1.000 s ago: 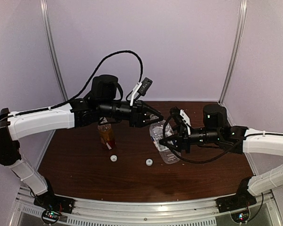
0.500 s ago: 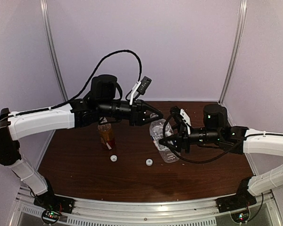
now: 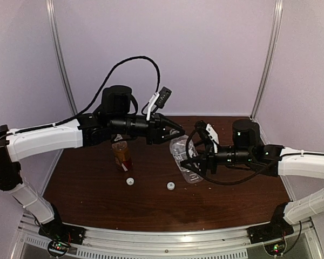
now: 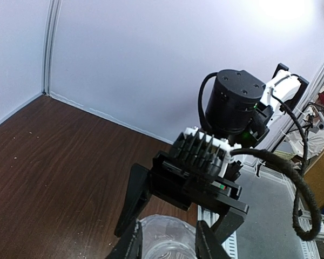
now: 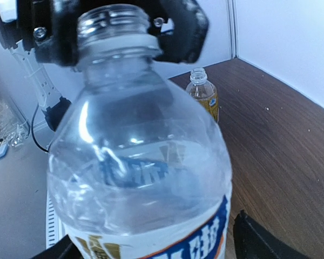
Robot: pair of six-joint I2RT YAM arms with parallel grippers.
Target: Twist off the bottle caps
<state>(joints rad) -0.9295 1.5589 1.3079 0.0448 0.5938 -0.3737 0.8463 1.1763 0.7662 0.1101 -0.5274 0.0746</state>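
Observation:
The clear bottle (image 3: 181, 147) with a blue-white label tilts between both arms, its mouth open and capless (image 5: 113, 21). My left gripper (image 3: 177, 132) is shut on its neck; in the left wrist view its fingers (image 4: 132, 245) flank the rim. My right gripper (image 3: 190, 162) stands open around the bottle's body (image 5: 140, 162), with one finger (image 5: 259, 237) beside the label. The amber bottle (image 3: 122, 156) stands upright and uncapped under the left arm. Two white bottle caps (image 3: 130, 182) (image 3: 170, 185) lie on the brown table.
Pale walls with metal corner posts (image 3: 265, 59) close in the table (image 3: 97, 205) at the back and sides. A black cable (image 3: 135, 60) loops above the left arm. A metal rail (image 3: 167, 240) runs along the near edge.
My right gripper has spread its jaws off the clear bottle's body. My left gripper has closed on the bottle's neck and shifted slightly left.

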